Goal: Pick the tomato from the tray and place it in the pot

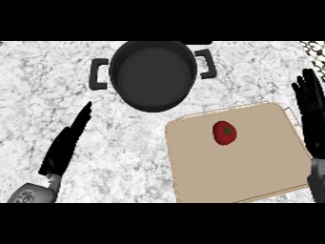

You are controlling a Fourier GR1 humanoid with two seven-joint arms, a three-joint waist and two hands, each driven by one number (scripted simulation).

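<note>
Tomato (pixel 224 133): one only, red and slightly oval with a small dark green stem mark on top, lying on the upper middle part of the tray (pixel 249 176), touched by neither hand. From the head view, the tray is a single flat tan board with a thin raised rim; its lower edge is cut off at the bottom of the scene, and part of its right rim is hidden behind the right forearm. One dark pot (pixel 153 74) sits beyond the tray's upper left corner, apart from it, round with two side handles; its far rim is cut off at the top. The right hand (pixel 317 114) stands just off the tray's right edge, fingers straight and pointing up, holding nothing. The left hand (pixel 67 140) lies well to the left of the tray over the marble counter (pixel 24 105), fingers straight and together, also grasping nothing.
</note>
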